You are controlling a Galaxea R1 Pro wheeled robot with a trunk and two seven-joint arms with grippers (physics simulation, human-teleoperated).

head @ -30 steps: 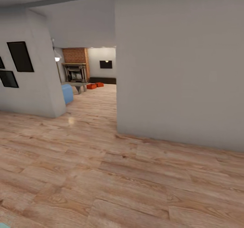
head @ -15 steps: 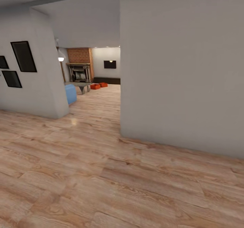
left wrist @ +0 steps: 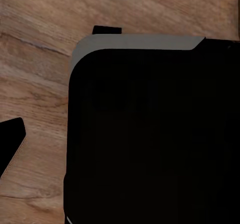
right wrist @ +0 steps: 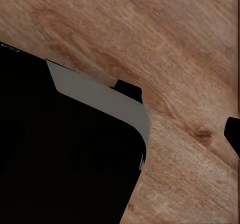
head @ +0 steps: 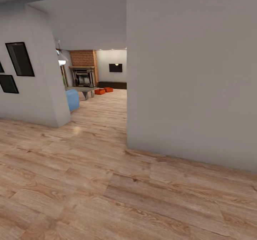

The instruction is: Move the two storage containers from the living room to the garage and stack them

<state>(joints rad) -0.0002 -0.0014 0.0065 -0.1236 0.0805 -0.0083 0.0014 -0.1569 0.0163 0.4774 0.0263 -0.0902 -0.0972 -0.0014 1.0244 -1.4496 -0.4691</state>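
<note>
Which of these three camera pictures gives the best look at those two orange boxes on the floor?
The head view: the two storage containers sit far off on the wood-plank floor, side by side near the brick fireplace, seen through the opening. Both wrist views look down at floor planks and the robot's own dark body, not the containers.

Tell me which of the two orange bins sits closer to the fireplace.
The left storage container: it lies nearer the brick fireplace; the other container sits beside the dark low cabinet.

We find no text, label, brand, number or sign that can be read. The dark frames [head: 19, 59] on the wall at the left of the head view look blank to us.
</note>
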